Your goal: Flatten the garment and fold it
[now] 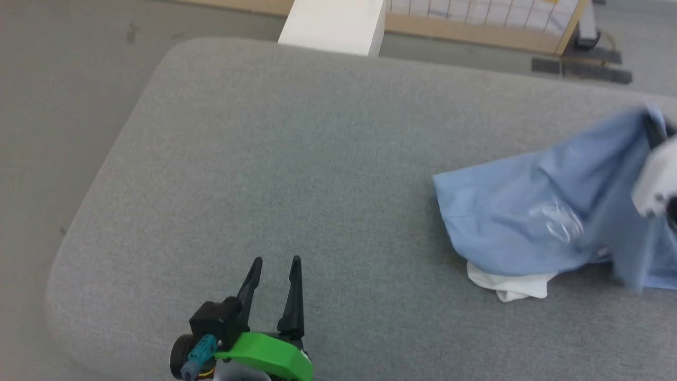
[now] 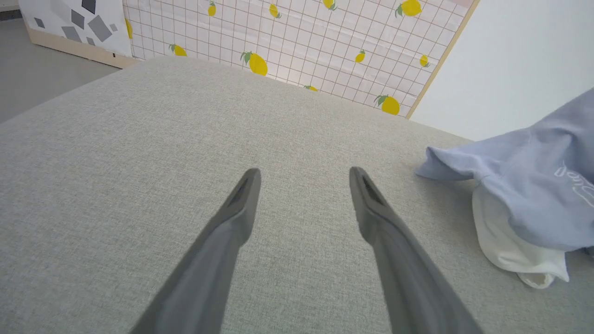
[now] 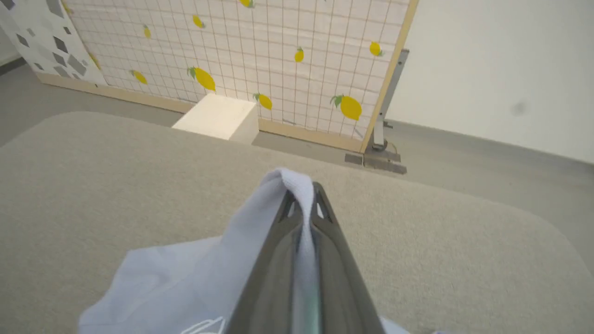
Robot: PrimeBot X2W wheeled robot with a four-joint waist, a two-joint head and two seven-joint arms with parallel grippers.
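Observation:
The garment [image 1: 534, 217], a light blue T-shirt with a white inner patch and faint white lettering, lies bunched at the right of the grey padded table [image 1: 296, 174]. Its far right corner is lifted off the surface. In the right wrist view my right gripper [image 3: 304, 195] is shut on a fold of the garment [image 3: 185, 273], cloth pinched between the two dark fingers and draping down to the left. My left gripper [image 1: 275, 262] rests open near the table's front edge, well left of the garment [image 2: 533, 185], with nothing between its fingers [image 2: 243, 195].
A white block [image 1: 333, 24] stands just beyond the table's far edge. Behind it runs a lemon-patterned grid panel [image 3: 260, 60] on a wooden frame with a metal foot [image 1: 582, 66]. Grey floor surrounds the table.

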